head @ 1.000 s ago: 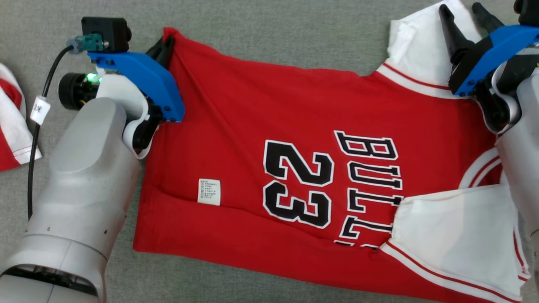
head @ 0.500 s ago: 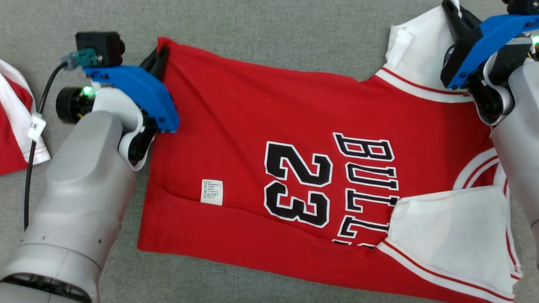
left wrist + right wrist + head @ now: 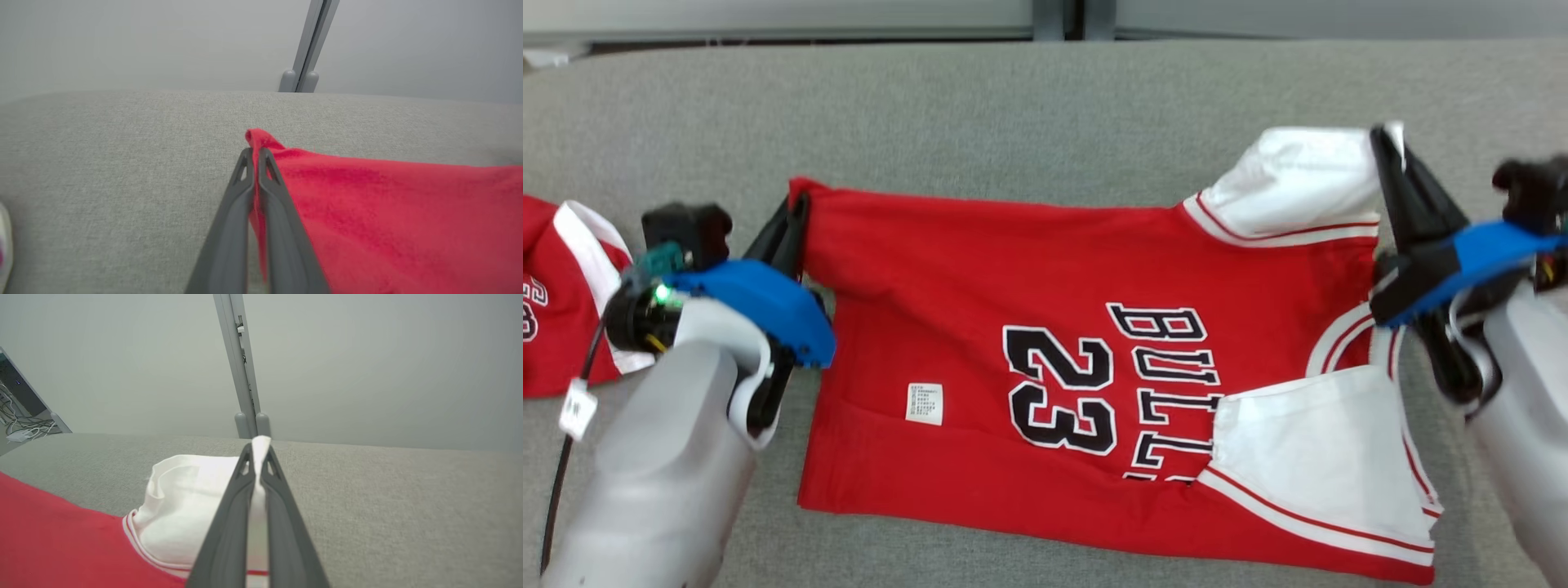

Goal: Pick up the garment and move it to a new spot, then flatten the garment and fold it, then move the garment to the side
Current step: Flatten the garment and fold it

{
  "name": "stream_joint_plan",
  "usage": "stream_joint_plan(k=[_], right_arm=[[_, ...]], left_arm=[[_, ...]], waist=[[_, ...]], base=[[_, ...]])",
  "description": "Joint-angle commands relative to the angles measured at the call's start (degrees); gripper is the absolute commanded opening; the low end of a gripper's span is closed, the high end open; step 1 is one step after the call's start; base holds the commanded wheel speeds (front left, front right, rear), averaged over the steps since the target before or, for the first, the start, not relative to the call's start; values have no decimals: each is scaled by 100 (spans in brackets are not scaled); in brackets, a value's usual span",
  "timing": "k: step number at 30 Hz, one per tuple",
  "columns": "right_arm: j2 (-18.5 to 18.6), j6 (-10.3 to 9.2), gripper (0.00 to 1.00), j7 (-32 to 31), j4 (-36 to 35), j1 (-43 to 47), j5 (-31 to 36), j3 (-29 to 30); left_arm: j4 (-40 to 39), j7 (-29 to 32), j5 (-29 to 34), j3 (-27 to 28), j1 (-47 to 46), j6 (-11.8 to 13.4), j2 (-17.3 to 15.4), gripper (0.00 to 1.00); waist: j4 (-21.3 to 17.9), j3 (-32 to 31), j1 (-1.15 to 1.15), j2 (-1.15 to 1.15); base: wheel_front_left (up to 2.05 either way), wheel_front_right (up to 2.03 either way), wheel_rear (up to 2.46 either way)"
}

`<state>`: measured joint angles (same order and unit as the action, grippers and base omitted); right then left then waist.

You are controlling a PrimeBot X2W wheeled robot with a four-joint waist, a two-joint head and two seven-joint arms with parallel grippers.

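Jersey (image 3: 980, 269) (red) is clamped by left tool (image 3: 799, 206) and right tool (image 3: 1385, 143).

"23" and "BULL", black with white outline, on the red garment (image 3: 980, 269)
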<state>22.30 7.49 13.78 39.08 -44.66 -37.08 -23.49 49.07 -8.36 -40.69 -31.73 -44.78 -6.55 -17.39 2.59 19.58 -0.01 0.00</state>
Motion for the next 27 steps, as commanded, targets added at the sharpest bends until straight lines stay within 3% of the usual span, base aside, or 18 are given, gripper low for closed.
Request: stream_joint_plan(k=[1, 6, 16, 21, 22, 23, 24, 27], right_arm=[[91, 0, 0, 61, -258, 419, -38, 87], [60, 0, 0, 88, -1152, 1822, 5, 512], [-842, 0, 0, -393, -2399, 4047, 263, 1433], [-1216, 1, 0, -680, -2781, 4648, 504, 1736], [-1269, 0, 33, -740, -2822, 4734, 554, 1786], [-1334, 0, 89, -804, -2849, 4820, 599, 1825], [-1411, 1, 100, -844, -2900, 4888, 627, 1841], [-1529, 1, 100, -831, -3043, 5009, 794, 1887]], left_arm=[[-190, -94, 19, 18, 273, 87, -121, 0], [-1131, -199, -124, 84, 1363, 402, -367, 0], [-2796, 115, -484, 267, 3154, 1213, -755, 0], [-3206, 317, -606, 270, 3535, 1382, -897, 0], [-3239, 333, -626, 293, 3576, 1426, -901, 41], [-3259, 351, -634, 292, 3629, 1466, -905, 100], [-3288, 342, -647, 295, 3672, 1487, -896, 100], [-3312, 81, -629, 409, 3776, 1571, -889, 100]], waist=[[-173, -241, 1, 0], [-266, -529, 1, 0], [-377, -812, 1, 0], [-402, -830, 1, 0], [-408, -834, 1, 0], [-416, -843, 1, 0], [-427, -858, 1, 0], [-467, -917, 1, 0]], base=[[0, 0, 0], [0, 0, 0], [0, 0, 0], [0, 0, 0], [0, 0, 0], [0, 0, 0], [0, 0, 0], [0, 0, 0]])
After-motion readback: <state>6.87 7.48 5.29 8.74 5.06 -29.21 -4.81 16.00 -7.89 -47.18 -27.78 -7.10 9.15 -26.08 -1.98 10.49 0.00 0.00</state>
